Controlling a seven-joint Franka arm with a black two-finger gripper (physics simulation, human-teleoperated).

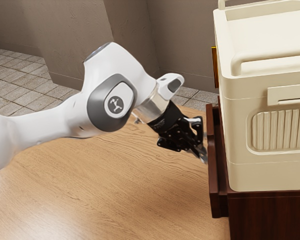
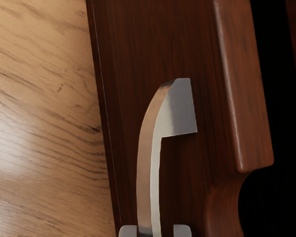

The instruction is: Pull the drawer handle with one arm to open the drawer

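One drawer [image 1: 214, 199] ajar, one handle [image 2: 148, 168] between two jaws

Exterior view: bright, soft | tabletop [image 1: 115, 195]: pale glare | behind drawer front [image 2: 138, 44]: near-black shadow

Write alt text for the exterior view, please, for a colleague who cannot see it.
A white robot arm reaches its black gripper to the front of a dark wooden drawer, which stands slightly out from its cabinet. A cream, box-shaped object sits on the cabinet, and a light wooden tabletop spreads beneath the arm.
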